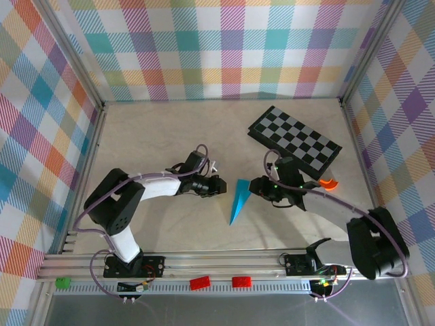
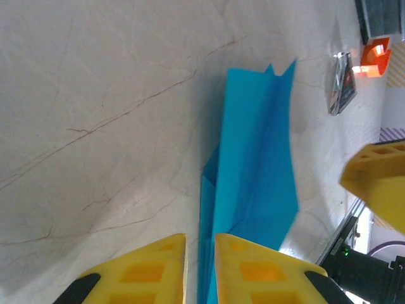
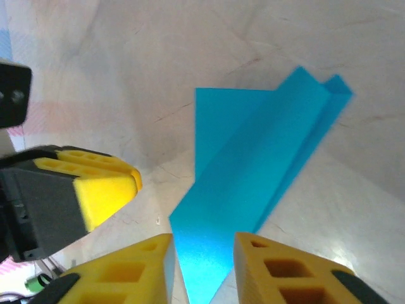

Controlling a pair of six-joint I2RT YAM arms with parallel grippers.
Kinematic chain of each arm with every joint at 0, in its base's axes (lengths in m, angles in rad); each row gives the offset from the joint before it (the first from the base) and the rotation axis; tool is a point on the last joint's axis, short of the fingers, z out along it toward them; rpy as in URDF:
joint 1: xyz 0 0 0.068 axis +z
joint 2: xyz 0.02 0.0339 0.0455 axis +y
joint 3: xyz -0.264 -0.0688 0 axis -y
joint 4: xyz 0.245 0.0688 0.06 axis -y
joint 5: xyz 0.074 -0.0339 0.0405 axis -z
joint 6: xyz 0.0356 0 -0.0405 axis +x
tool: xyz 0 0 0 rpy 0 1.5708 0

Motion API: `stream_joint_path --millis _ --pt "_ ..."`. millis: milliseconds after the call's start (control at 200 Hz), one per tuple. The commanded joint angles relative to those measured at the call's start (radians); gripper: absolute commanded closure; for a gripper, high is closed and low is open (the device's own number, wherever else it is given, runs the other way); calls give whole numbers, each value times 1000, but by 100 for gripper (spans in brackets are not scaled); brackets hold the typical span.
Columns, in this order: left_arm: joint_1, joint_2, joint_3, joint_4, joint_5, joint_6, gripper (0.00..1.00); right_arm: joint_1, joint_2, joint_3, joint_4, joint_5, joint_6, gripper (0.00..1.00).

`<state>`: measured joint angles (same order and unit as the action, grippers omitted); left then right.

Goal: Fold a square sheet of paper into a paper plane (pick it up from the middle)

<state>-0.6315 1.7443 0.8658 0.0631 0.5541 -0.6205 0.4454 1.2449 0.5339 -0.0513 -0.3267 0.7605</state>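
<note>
Paper plane (image 1: 238,200): one, with one checkered board (image 1: 293,139) and one orange piece (image 1: 329,183).

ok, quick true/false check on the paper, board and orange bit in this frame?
1. The paper plane is a narrow pointed fold. True.
2. It lies on the checkered board. False: it is on the bare table, apart from the board.
3. It lies between the left gripper and the right gripper. True.
4. The orange piece lies left of the plane. False: it is to the right, close to the board.
</note>
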Motion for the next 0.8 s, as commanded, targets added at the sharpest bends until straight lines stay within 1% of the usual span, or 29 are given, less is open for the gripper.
stream_joint_path --millis 0,60,120,200,305,475,610,695,795 --pt "4 50 43 29 74 -15 81 -9 -52 -82 -78 58 62 68" --pt "4 63 49 32 81 -13 81 -10 -65 -102 -67 48 78 69" --pt "4 85 59 31 98 -10 78 -10 -65 -107 -70 43 87 69" --pt "3 107 67 50 122 -16 78 -10 -55 -107 -55 23 94 72" --pt "3 119 66 81 155 -23 74 -10 -35 -106 -34 0 104 72" --pt "1 148 71 132 216 -43 71 -10 22 -97 -1 -35 108 72" --pt "-6 182 95 117 226 -38 71 -10 55 -89 10 -52 107 72" --pt "-14 209 123 96 243 -27 70 -10 55 -94 15 -50 111 72" --pt "-28 233 157 53 234 -4 70 -10 47 -94 8 -46 110 72"
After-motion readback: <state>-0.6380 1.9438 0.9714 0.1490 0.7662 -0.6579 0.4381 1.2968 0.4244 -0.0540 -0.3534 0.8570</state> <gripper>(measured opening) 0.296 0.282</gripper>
